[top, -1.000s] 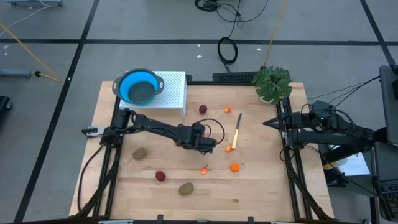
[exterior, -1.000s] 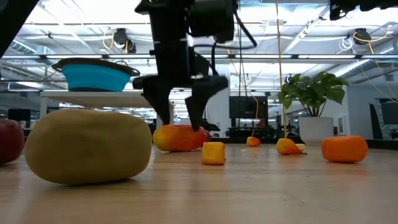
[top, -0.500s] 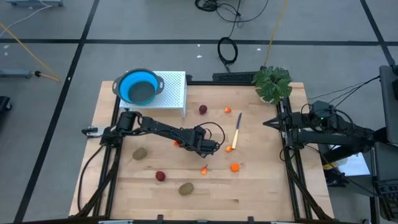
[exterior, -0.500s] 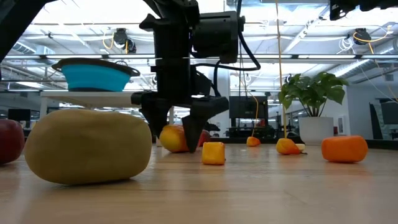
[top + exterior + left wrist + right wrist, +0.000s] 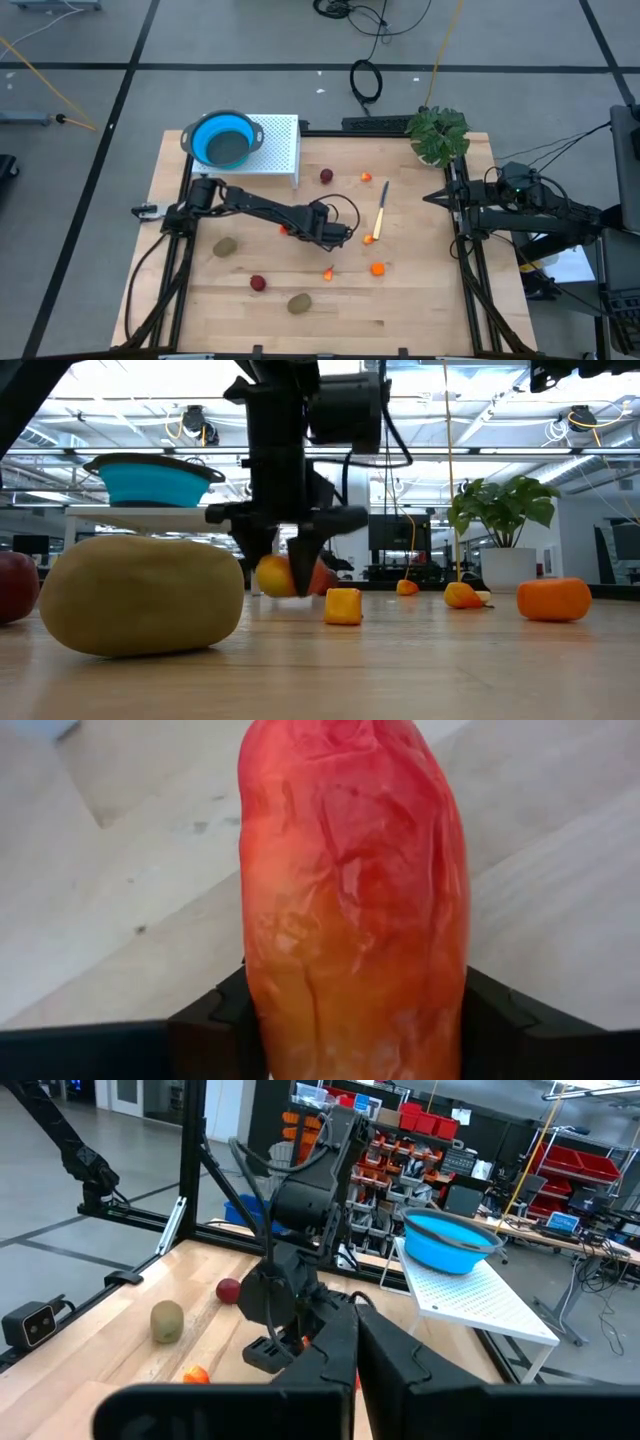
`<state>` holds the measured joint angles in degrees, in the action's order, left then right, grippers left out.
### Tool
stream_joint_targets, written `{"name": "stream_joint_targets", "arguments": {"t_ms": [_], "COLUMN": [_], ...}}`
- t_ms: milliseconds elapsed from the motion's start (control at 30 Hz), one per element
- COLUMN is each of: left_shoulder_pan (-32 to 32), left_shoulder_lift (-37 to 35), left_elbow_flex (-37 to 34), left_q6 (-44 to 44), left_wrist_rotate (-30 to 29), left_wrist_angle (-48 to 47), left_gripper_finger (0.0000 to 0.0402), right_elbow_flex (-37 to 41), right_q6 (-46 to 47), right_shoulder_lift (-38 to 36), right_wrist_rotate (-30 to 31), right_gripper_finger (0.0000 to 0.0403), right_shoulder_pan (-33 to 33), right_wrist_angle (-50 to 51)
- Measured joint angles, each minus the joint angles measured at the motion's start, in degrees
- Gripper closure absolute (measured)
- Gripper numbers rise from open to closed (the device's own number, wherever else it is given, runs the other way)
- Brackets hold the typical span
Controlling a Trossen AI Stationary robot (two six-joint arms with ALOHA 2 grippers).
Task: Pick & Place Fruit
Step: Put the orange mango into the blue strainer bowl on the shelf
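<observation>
Blue bowl (image 5: 222, 141) stood on the white perforated stand (image 5: 277, 146) at the far left corner of the counter (image 5: 420, 300); nothing seen inside it from above.

Left pincer (image 5: 322, 233) reached low over the middle of the counter, its fingers (image 5: 205, 1020) pressed on either side of the elongated red-orange piece (image 5: 355, 890). In the low view (image 5: 285, 576) that piece appeared lifted just clear of the wood, though hard to be sure at that angle. Right pincer (image 5: 432, 197) parked at the right edge near the potted plant (image 5: 438, 133), fingers (image 5: 330, 1350) pressed together, holding nothing.

Elsewhere on the counter: dark red ball (image 5: 326, 176) near the stand, another dark red ball (image 5: 258, 283) toward the front, brown-green oval (image 5: 226, 246) at the left, second oval (image 5: 299, 302) at the front, small orange bit (image 5: 328, 272), rounder orange piece (image 5: 377, 268), tiny orange bit (image 5: 366, 178) at the back. Yellow-handled knife (image 5: 381, 214) lay just right of the left pincer.

Against a second earlier: then spread wide and standing on either side of the red-orange piece, which lay lengthwise on the wood; now closed in on it, with the piece turned end-on to the low camera. Rest of the fruit, knife and right arm unmoved.
</observation>
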<state>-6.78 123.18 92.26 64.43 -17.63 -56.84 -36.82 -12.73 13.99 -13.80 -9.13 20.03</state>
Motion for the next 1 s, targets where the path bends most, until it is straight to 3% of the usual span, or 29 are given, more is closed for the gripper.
{"name": "stream_joint_targets", "arguments": {"t_ms": [200,367,567,1000], "left_shoulder_pan": [-1.0,-2.5,-4.8,-7.6], "left_shoulder_lift": [-4.1,-8.4,-12.3,-13.6], "left_elbow_flex": [1.7,4.0,4.1,4.1], "left_q6": [-0.5,-6.9,-18.8,-52.2], "left_wrist_rotate": [1.7,1.0,-1.4,-3.0], "left_wrist_angle": [0.3,3.3,15.7,42.7], "left_gripper_finger": [0.0166,0.0168,0.0188,0.0164], "right_elbow_flex": [0.0,0.0,0.0,0.0], "right_q6": [0.0,-0.1,-0.1,-0.4], "right_shoulder_lift": [0.0,0.0,0.0,0.0], "right_wrist_rotate": [0.0,0.0,0.0,0.0], "right_gripper_finger": [0.0403,0.0403,0.0403,0.0403], "right_shoulder_pan": [0.0,0.0,0.0,0.0], "right_wrist_angle": [0.0,0.0,0.0,0.0]}}
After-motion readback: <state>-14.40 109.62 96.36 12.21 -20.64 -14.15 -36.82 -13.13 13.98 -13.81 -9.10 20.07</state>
